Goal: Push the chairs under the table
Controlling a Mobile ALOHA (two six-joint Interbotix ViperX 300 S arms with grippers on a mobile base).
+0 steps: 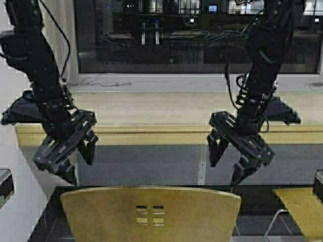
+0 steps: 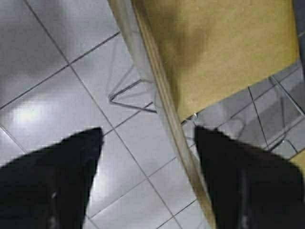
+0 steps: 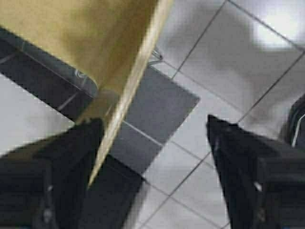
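Observation:
One of the chairs (image 1: 151,212) stands at the bottom centre, its curved light-yellow back with four square holes facing me. A second chair (image 1: 303,212) shows at the bottom right. The table (image 1: 166,108) is the long pale-wood top beyond them, and its thick front edge runs across the view. My left gripper (image 1: 81,169) hangs open over the back's left corner. My right gripper (image 1: 224,172) hangs open over the right corner. In the left wrist view the chair (image 2: 214,52) has its top edge passing inside the open left gripper (image 2: 147,136), close to one finger. The chair (image 3: 95,38) lies the same way in my right gripper (image 3: 155,126).
A dark window (image 1: 192,35) and its sill run behind the table, with a thin cable (image 1: 108,84) on the sill. A grey panel (image 1: 146,164) closes the space under the table. A white wall (image 1: 12,201) stands at the left. The floor (image 2: 43,95) is pale tile with a dark patch (image 3: 157,105).

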